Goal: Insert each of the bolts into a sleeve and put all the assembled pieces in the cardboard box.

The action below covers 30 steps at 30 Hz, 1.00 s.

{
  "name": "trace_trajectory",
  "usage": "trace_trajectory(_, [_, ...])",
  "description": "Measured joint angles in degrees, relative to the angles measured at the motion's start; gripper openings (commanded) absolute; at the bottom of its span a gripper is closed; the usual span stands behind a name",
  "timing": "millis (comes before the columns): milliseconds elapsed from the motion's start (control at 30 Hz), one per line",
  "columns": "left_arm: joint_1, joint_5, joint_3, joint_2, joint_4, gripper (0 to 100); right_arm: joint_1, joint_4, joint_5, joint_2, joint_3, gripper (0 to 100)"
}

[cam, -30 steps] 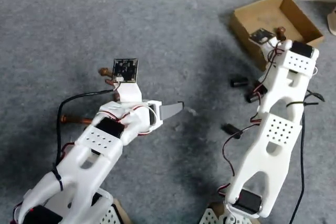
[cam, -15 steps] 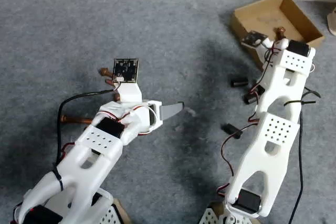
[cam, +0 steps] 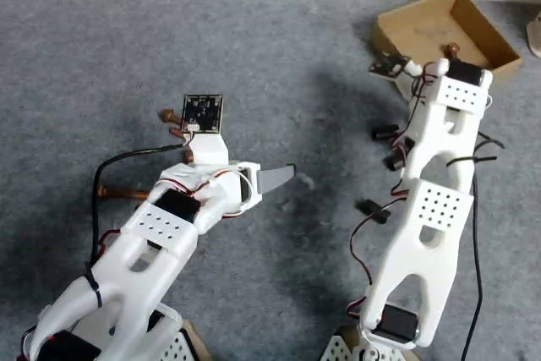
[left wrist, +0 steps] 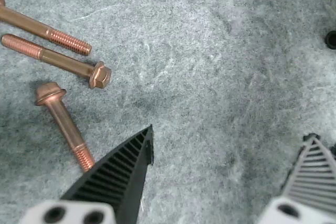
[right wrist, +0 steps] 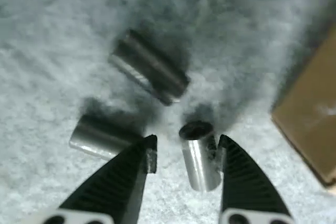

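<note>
Three copper bolts (left wrist: 62, 123), hex-flanged with threaded tips, lie on the gray, felt-like desk (left wrist: 210, 51) just beside the left hand (left wrist: 231, 134), whose ribbed black fingers (left wrist: 118, 174) gape wide and hold nothing. The right hand (right wrist: 187, 142) stands partly open around a smooth dark metal sleeve (right wrist: 198, 158) without clamping it. Two more cylindrical sleeves (right wrist: 149, 74) lie near, beside the brown cardboard box (right wrist: 310, 119).

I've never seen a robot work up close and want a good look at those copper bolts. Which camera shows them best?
The left wrist view: three copper bolts lie close up, threads plain. The high view shows all of them small, partly hidden by the left arm. The right wrist view faces the dark sleeves instead.
</note>
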Motion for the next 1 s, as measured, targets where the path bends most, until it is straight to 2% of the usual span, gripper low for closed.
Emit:
trace_trajectory(33, [0.0,0.0,0.0,0.0,0.0,40,-0.3,0.5,0.0,0.0,0.0,0.0])
trace_trajectory(467, [0.0,0.0,0.0,0.0,0.0,40,-0.7,1.8,-6.5,0.0,-0.1,1.2])
trace_trajectory(533, [0.0,0.0,0.0,0.0,0.0,40,-0.7,1.8,-6.5,0.0,-0.1,5.1])
trace_trajectory(667, [0.0,0.0,0.0,0.0,0.0,40,-0.8,2.5,-6.5,0.0,-0.2,21.1])
trace_trajectory(1000, [0.0,0.0,0.0,0.0,0.0,40,1.4,4.4,-6.5,0.0,-0.3,18.8])
